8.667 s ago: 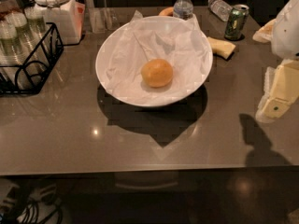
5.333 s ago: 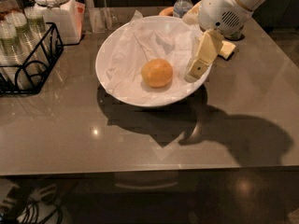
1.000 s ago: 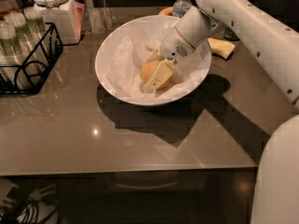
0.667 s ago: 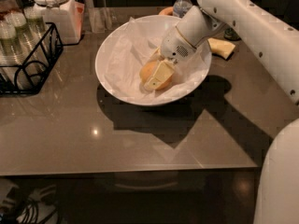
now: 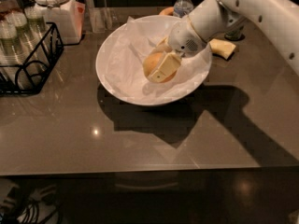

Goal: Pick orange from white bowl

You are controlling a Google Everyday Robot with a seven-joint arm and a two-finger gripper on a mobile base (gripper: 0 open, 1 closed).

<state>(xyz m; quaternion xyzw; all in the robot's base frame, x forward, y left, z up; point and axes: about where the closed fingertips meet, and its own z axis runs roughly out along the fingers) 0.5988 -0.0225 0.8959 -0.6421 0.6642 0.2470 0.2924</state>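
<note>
The orange (image 5: 150, 63) is held in the middle of the white bowl (image 5: 105, 73), just above its crumpled white paper lining. My gripper (image 5: 157, 65) reaches down into the bowl from the upper right and is shut on the orange. One cream-coloured finger (image 5: 164, 68) lies across the fruit's front right side; the other finger is hidden behind it. The orange seems to sit a little above the paper. The white arm runs off to the upper right.
A black wire rack (image 5: 25, 59) of cups stands at the far left, with a white lidded jar (image 5: 55, 8) behind it. A water bottle (image 5: 183, 3) is behind the bowl, and a pale yellow piece (image 5: 222, 48) is to the bowl's right. The table's front edge (image 5: 140, 171) is near.
The gripper, open and well off to the right at first, came into the bowl and closed around the orange. Over the last second gripper and orange rose slightly together.
</note>
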